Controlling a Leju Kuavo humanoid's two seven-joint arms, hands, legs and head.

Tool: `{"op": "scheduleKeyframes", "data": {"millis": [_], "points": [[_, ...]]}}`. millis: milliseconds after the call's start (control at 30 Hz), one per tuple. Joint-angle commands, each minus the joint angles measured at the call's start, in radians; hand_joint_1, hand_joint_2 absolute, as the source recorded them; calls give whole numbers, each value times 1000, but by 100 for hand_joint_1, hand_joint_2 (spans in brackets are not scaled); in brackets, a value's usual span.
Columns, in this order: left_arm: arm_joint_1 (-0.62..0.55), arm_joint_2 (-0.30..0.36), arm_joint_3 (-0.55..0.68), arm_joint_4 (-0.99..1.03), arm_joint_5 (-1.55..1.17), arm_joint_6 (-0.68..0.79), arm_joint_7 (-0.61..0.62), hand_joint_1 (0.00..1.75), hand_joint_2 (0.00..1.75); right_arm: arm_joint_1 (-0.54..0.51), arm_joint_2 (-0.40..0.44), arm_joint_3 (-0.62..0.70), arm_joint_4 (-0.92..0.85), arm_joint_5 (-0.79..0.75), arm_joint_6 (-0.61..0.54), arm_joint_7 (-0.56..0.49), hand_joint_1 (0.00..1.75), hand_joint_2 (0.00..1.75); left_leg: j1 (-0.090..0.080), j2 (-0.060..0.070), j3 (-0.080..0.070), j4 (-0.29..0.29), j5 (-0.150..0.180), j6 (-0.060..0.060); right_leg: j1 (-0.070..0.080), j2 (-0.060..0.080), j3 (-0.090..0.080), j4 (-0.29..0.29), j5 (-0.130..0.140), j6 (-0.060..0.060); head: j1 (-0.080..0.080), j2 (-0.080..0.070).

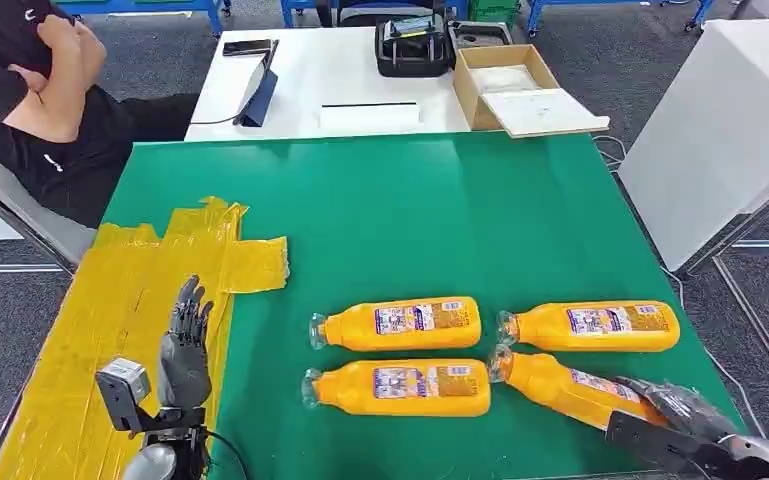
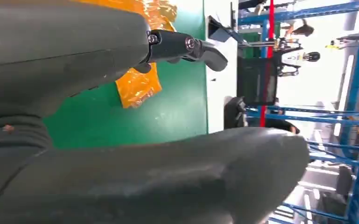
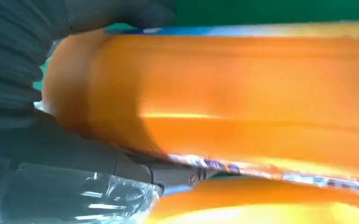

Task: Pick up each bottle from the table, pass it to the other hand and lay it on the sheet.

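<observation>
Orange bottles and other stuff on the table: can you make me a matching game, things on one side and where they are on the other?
Things:
1. tilted orange plastic bottle
2. crinkled yellow plastic sheet
3. open cardboard box
4. left hand

Places:
A. on the white table behind
B. held by the right hand
C. raised, fingers apart, holding nothing
D. spread over the green table's left edge

Pairs: 1-B, 2-D, 3-A, 4-C

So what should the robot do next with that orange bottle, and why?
Probably lift it. The right hand is wrapped around the base of the tilted orange plastic bottle, which seems to lie on the green table. The left hand waits open above the yellow sheet, ready for the pass.
</observation>
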Motion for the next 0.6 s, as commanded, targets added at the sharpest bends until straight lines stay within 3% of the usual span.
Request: {"op": "scheduleKeyframes", "data": {"millis": [33, 100, 233, 267, 333, 500, 600], "points": [[4, 10, 39, -69, -15, -14, 37, 0, 175, -83, 105, -359, -350, -449, 238, -47, 175, 175, -3, 4, -4, 2, -1, -3, -3, 0, -6, 5, -2, -1, 0, 0], [0, 11, 37, -111, -17, -14, 44, 0, 175, -141, 103, -309, -336, -493, 249, -50, 175, 175, 0, 3, -4, 1, 1, -1, -1, 1, -6, 1, 0, 0, 1, 0], [-32, 33, 21, -162, -48, 15, 58, 0, 175, -373, 13, -100, -165, -512, 207, -73, 175, 175, 0, 7, -4, 1, 1, -1, 0, 4, -6, 1, 2, 0, 0, 0], [-40, 45, 12, -172, -46, 14, 61, 0, 175, -473, 15, -36, -89, -515, 197, -82, 175, 175, 0, 8, -5, 1, 1, -2, 0, 4, -7, 2, 2, 0, 0, 0], [-48, 54, 4, -177, -47, 21, 63, 0, 175, -570, 23, 51, -8, -503, 172, -90, 175, 175, 0, 14, -5, 1, 2, -2, 0, 9, -8, 2, 4, 0, 0, 0], [-45, 55, 0, -171, -53, 32, 56, 0, 175, -548, 11, 61, -25, -503, 148, -99, 175, 175, 0, 3, -4, -1, 6, -3, 0, -1, -6, 0, 5, -1, 0, 0], [-53, 57, -39, -174, -57, 28, 52, 0, 175, -623, 135, 126, 73, -440, 79, -101, 175, 175, 0, -1, -6, -1, 7, -3, 0, -5, -6, -1, 4, -1, 0, 0]]}}
